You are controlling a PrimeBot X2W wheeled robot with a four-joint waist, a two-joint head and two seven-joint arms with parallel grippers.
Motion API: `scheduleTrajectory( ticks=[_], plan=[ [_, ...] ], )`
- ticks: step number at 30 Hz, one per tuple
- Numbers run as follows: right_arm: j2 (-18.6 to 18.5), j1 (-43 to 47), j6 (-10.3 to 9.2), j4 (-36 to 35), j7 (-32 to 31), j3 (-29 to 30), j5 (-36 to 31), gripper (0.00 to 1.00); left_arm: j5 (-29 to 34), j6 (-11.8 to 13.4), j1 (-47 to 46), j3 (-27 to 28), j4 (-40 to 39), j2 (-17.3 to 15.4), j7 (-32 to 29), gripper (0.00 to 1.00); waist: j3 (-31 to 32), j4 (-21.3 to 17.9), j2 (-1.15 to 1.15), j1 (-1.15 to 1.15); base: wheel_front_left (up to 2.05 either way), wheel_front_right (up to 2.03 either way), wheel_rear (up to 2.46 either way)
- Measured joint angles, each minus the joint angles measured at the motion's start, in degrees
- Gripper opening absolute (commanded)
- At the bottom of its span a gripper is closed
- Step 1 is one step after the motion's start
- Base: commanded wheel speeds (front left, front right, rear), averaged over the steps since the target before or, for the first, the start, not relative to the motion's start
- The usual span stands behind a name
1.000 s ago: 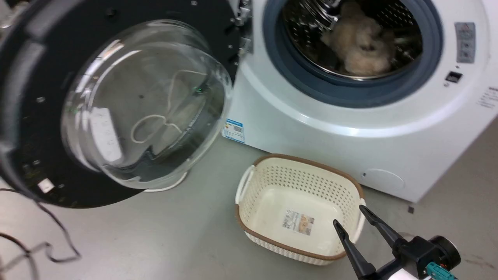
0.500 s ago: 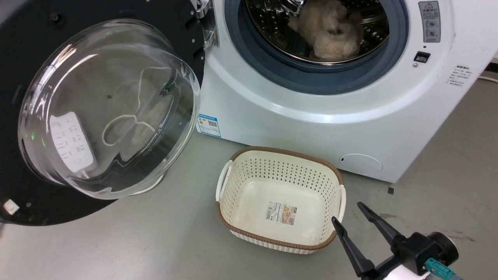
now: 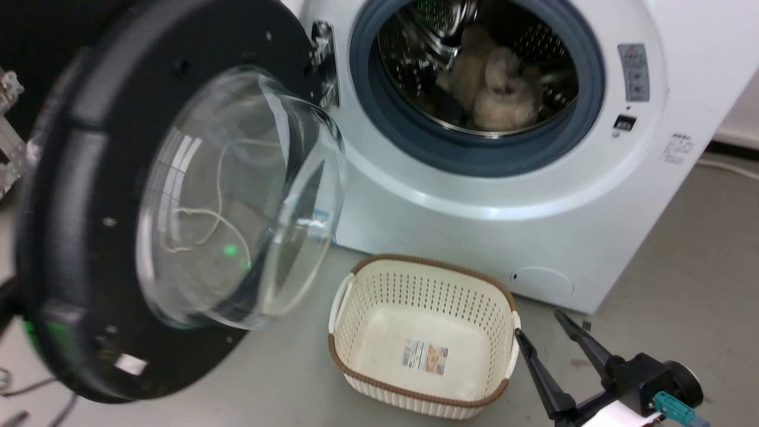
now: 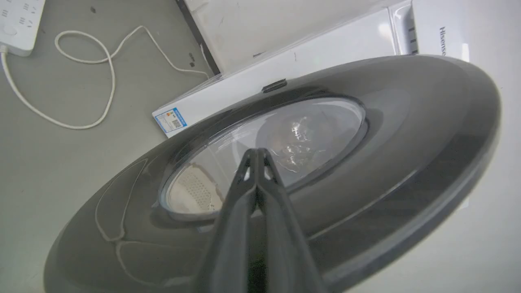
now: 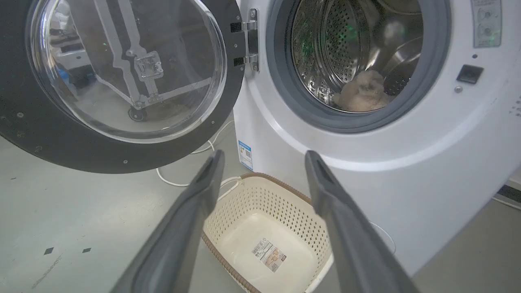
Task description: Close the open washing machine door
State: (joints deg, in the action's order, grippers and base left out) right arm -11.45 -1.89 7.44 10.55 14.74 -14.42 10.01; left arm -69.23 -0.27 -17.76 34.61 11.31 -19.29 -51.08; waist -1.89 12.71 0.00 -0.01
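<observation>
**Door [image 3: 237, 201] hanging wide open, left of the washer [image 3: 474, 237]; left gripper [image 4: 257, 154] pinched shut on nothing, right gripper [image 3: 539, 325] spread open, empty.**

You're dealing w/ a big rigid disc: black rim plus thick glass bowl, prob. heavy-ish, swinging only on the hinge [image 3: 325, 59] at its right edge. The glass is looking slick and breakable, so I'd be pushing on the rim far from the hinge, not grabbing. The bowl side is bulging toward the basket [image 3: 468, 296]. The flat outer face is facing the left gripper, whose tips are sitting at the window; contact unclear. Being round, it's got no long axis.
</observation>
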Motion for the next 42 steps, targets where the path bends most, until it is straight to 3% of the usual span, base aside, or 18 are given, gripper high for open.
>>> scheduleTrajectory(
  ticks=[8, 13, 14, 23, 29, 36, 42],
  plan=[
    [2.01, 0.54, 0.00, 0.54, 0.01, 4.86, -1.92, 1.00, 0.09, -1.20, 8.72, -5.37, -9.47, 9.09, -1.82, 0.00, 3.03, -1.69, 0.00, 0.00, 0.00, 0.00, 0.00],
    [2.69, 0.57, 0.00, 0.49, 0.00, 7.39, -2.60, 1.00, 0.55, -1.76, 13.85, -10.27, -12.85, 15.02, -0.31, 0.00, 3.18, -4.68, 0.00, 0.00, 0.00, 0.00, 0.00],
    [2.86, 0.73, 0.00, 0.45, 0.01, 8.11, -3.00, 1.00, -0.74, -1.76, 16.27, -14.07, -13.79, 16.11, 2.53, 0.00, 2.92, -7.00, 0.00, 0.00, 0.00, 0.00, 0.00],
    [2.19, 0.27, 0.00, -0.09, 0.00, 8.08, -2.85, 1.00, -11.80, -2.96, 18.58, -31.10, -10.45, 16.08, 20.11, 0.00, 0.18, -15.88, 0.00, 0.01, 0.00, 0.00, 0.00],
    [1.91, -1.26, 0.00, 0.00, 0.00, 7.72, -1.99, 1.00, -15.11, -4.07, 13.77, -40.52, -6.23, 16.44, 29.81, 0.00, -2.72, -22.95, 0.00, 0.01, 0.00, 0.00, 0.00],
    [2.04, -3.41, 0.00, 1.01, 0.01, 6.93, -0.84, 1.00, -16.92, -4.52, 1.77, -44.34, 1.99, 16.45, 41.97, 0.00, -6.38, -31.15, 0.00, 0.01, 0.00, 0.00, 0.00],
    [2.59, -4.70, 0.00, 1.23, 0.01, 6.43, -0.25, 1.00, -17.06, -4.47, -10.06, -43.95, 11.27, 16.51, 51.44, 0.00, -9.63, -36.69, 0.00, 0.02, 0.00, 0.00, 0.00]
  ],
)
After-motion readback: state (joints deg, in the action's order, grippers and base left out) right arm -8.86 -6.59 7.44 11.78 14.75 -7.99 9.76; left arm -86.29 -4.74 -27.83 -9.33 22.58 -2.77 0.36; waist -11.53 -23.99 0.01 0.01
